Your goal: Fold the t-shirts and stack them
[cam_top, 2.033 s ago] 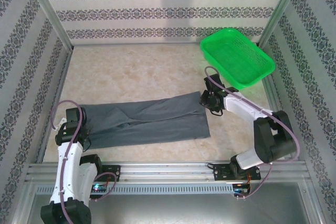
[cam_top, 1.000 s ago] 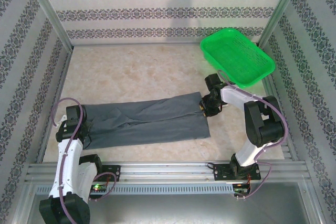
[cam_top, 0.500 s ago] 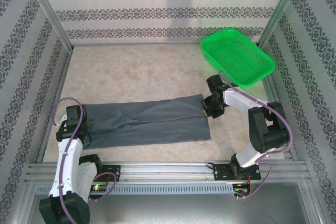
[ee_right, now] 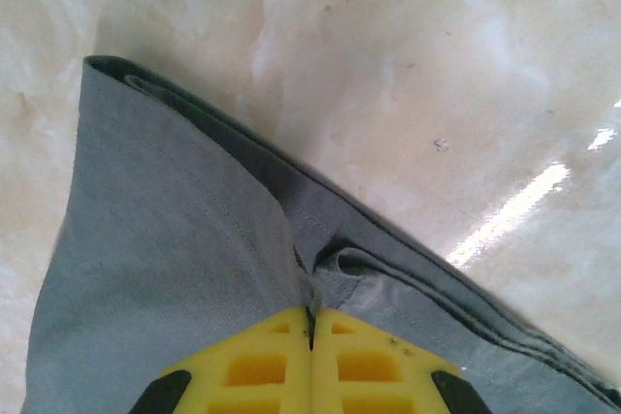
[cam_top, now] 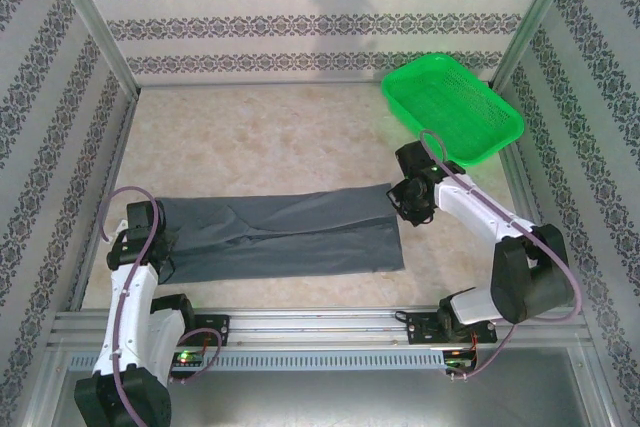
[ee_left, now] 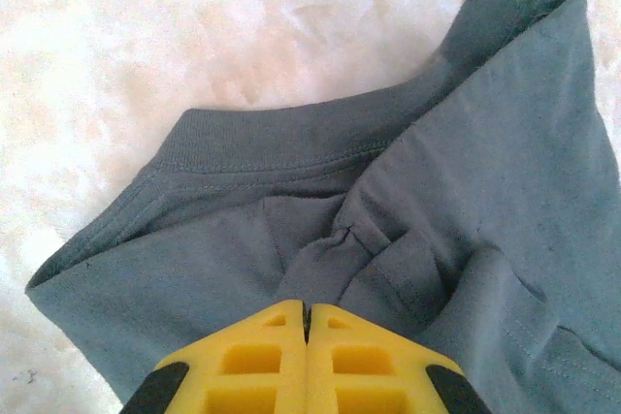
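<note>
Slate-grey t-shirt (cam_top: 290, 232) found laid as long folded band across near part of table (cam_top: 260, 137). Left gripper (ee_left: 307, 309) closed on bunched cloth beside collar, left end. Right gripper (ee_right: 310, 315) clamped on layered edge, right end. Green basket (cam_top: 452, 112) noted far right.

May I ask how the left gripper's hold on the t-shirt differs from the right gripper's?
The left gripper pinches bunched cloth by the neckband; the right gripper pinches a layered edge. The left one holds the t-shirt at its left end, the right one nearer the green basket. Both are shut on it.
</note>
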`<state>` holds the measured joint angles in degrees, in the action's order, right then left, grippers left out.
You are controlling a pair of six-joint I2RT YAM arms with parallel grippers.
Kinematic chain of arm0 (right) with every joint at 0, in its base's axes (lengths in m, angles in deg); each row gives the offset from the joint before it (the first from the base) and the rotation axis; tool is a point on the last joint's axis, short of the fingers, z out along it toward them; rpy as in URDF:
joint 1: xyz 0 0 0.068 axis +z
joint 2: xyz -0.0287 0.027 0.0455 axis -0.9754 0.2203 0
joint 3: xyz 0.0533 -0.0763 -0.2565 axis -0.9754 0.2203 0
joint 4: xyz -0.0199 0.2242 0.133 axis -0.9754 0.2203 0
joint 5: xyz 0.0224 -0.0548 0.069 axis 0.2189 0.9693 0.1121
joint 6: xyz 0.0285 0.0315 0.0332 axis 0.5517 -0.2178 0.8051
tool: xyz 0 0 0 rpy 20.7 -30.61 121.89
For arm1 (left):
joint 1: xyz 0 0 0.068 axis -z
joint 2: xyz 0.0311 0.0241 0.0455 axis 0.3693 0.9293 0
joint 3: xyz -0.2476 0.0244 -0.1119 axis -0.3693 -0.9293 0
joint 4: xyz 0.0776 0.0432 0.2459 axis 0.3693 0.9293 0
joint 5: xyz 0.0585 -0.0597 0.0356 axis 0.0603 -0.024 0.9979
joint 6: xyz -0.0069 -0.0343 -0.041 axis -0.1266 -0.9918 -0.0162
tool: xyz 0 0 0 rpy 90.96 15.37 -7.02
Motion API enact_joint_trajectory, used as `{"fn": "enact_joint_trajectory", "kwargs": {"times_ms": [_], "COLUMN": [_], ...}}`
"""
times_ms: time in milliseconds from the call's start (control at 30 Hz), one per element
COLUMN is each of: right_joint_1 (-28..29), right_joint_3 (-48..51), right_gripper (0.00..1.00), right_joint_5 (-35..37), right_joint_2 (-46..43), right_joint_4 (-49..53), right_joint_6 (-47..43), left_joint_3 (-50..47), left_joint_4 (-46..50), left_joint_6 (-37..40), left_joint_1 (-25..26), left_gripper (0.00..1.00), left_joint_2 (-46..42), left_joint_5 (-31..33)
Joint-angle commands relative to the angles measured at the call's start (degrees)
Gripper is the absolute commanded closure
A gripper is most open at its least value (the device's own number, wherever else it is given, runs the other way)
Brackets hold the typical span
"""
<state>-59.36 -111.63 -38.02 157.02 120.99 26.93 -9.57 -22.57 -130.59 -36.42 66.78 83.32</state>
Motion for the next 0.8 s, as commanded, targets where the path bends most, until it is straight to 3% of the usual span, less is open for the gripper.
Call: {"fn": "enact_joint_trajectory", "kwargs": {"times_ms": [0, 133, 200, 433, 633, 767], "right_joint_1": [0.6, -0.7, -1.4, 1.5, 6.9, 8.0], "right_joint_3": [3.3, 7.7, 7.9, 2.1, -2.6, -5.4], "right_gripper": [1.0, 0.71, 0.65, 0.66, 0.72, 0.74], "right_joint_5": [2.7, 0.5, -0.6, 3.2, 1.5, 0.6], "right_joint_2": [-1.6, -0.7, -0.3, -0.5, 7.9, 14.5], "right_joint_4": [2.8, 0.5, -0.1, -1.6, -8.5, -6.3], "right_joint_6": [-0.3, 0.5, -0.1, -5.5, -9.6, -9.8], "left_joint_3": [-0.9, -1.1, -1.1, -0.8, -0.9, -2.1], "left_joint_4": [0.1, 0.5, 0.6, 0.3, -1.0, -1.7], "left_joint_6": [-0.8, -0.8, -0.6, -0.2, 0.2, -0.5], "left_joint_1": [-0.3, -0.3, -0.3, -0.3, -0.3, -0.3], "left_gripper": [1.0, 1.0, 1.0, 1.0, 1.0, 1.0], "left_joint_2": [-0.4, -0.8, -0.9, -1.2, -0.6, -0.5], "left_joint_5": [0.2, 0.3, 0.0, -0.9, -1.6, -2.6]}}
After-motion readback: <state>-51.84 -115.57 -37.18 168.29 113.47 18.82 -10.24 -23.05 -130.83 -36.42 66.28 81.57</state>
